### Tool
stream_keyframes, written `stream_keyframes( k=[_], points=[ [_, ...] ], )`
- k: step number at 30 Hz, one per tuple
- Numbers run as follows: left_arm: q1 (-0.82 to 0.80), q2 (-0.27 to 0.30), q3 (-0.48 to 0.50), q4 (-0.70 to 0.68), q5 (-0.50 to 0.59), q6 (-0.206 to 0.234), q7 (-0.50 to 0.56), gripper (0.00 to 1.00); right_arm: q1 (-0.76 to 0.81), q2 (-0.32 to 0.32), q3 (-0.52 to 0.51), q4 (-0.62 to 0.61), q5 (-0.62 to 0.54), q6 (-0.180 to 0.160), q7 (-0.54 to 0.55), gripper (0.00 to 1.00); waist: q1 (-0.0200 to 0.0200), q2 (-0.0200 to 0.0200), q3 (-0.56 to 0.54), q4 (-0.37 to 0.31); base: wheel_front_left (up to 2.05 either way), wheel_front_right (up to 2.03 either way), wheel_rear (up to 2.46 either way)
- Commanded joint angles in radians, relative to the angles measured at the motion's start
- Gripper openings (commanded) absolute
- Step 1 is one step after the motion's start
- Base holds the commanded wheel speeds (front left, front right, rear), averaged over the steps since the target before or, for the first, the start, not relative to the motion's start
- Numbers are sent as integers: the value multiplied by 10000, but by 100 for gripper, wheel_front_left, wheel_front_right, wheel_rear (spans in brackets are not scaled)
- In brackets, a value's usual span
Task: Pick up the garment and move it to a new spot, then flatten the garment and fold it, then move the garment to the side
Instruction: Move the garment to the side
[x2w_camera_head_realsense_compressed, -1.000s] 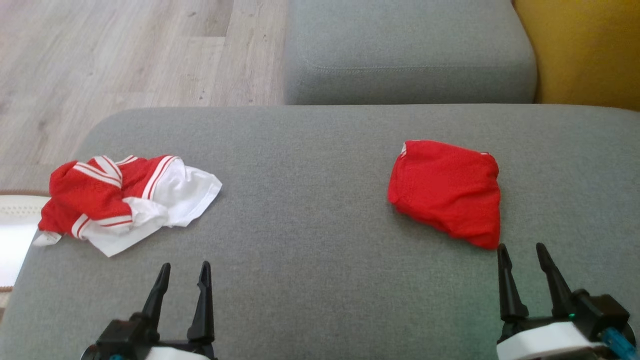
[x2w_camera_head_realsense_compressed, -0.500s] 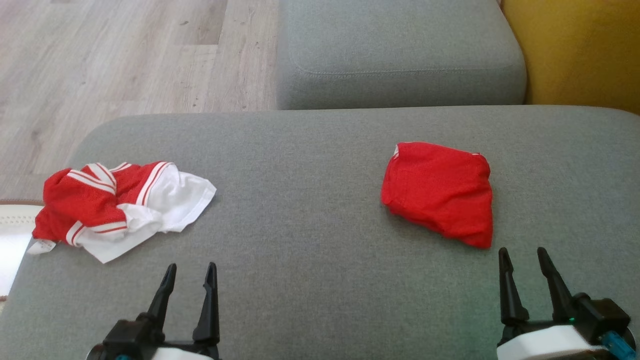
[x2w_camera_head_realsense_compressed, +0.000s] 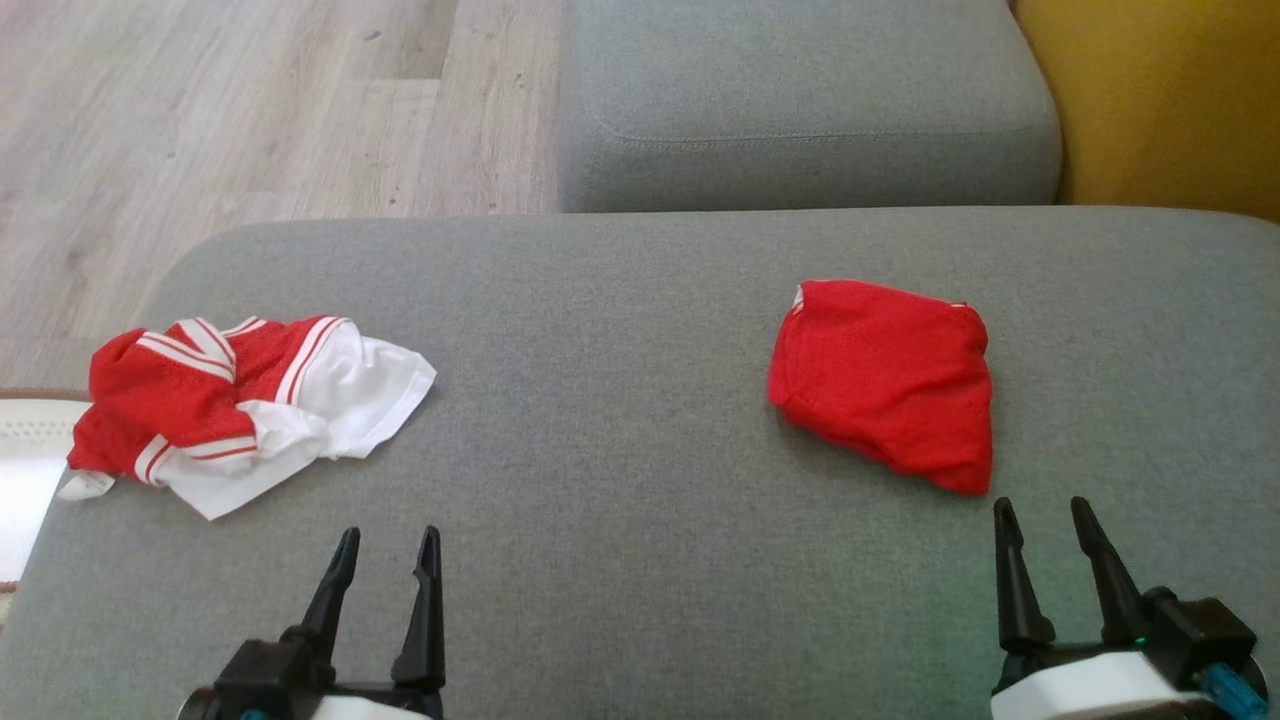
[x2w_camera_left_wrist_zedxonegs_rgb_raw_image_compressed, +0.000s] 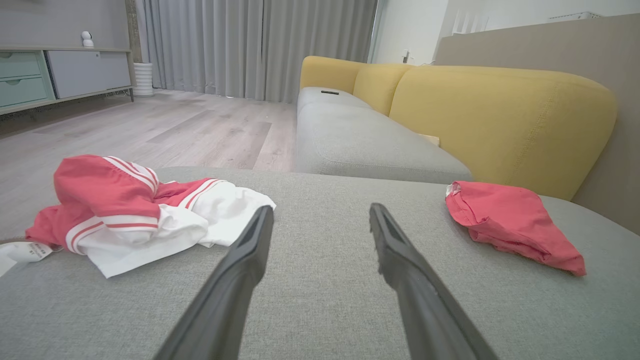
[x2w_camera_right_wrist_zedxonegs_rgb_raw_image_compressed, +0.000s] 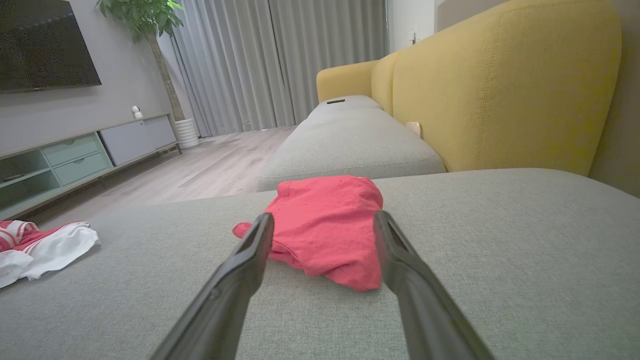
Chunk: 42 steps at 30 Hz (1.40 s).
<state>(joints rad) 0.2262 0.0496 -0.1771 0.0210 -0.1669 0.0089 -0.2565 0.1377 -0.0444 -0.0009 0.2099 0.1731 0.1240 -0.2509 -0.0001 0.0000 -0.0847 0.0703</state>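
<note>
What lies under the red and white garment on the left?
The garment rests on the grey cushion. Its crumpled folds hide the patch beneath, so anything there cannot be seen.

Crumpled garment (x2w_camera_head_realsense_compressed: 240, 405) was noted on the left part of the near seat cushion (x2w_camera_head_realsense_compressed: 620, 500), by its left edge. Folded garment (x2w_camera_head_realsense_compressed: 885, 385) was noted on the right part, well apart. Left gripper (x2w_camera_head_realsense_compressed: 390, 532) was seen before the crumpled garment, and right gripper (x2w_camera_head_realsense_compressed: 1040, 502) just before the folded garment. A second cushion (x2w_camera_head_realsense_compressed: 810, 100) was set behind, with the floor (x2w_camera_head_realsense_compressed: 250, 110) to its left and the sofa back (x2w_camera_head_realsense_compressed: 1170, 100) to its right.
</note>
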Motion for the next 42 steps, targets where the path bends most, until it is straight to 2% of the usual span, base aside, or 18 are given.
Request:
stream_keyframes(
  k=[1,12,19,23,26,36,41,42],
  points=[
    [-339,6,290,-323,131,19,-53,100,-171,-63,277,-259,-51,67,-109,100,1,0,20,20,0,0,0],
    [-507,6,292,-383,193,3,-53,100,-354,-60,237,-192,-56,67,-109,100,1,0,402,206,0,0,0],
    [-865,6,89,-540,234,-9,-53,100,-1323,-96,-21,103,-140,67,-109,100,1,0,954,304,0,0,0],
    [-1217,6,-32,-692,216,14,-53,100,-2264,-136,-394,734,152,67,-109,100,1,0,1473,331,0,0,0],
    [-1558,6,-94,-794,180,66,-53,100,-3243,-291,-665,1881,599,67,-25,100,1,0,1884,341,0,0,0],
    [-2490,6,-556,-797,-19,100,-53,100,-5949,-1488,-609,5027,2821,67,2837,100,1,0,3082,480,0,0,0],
    [-2815,6,-714,-835,-66,176,-53,100,-6357,-1693,-138,5325,3645,67,3658,100,1,0,3503,515,0,0,0],
    [-2866,6,-715,-856,-77,205,-53,100,-6371,-1712,-7,5285,3808,67,3741,93,1,0,3570,497,0,0,0]
  ],
)
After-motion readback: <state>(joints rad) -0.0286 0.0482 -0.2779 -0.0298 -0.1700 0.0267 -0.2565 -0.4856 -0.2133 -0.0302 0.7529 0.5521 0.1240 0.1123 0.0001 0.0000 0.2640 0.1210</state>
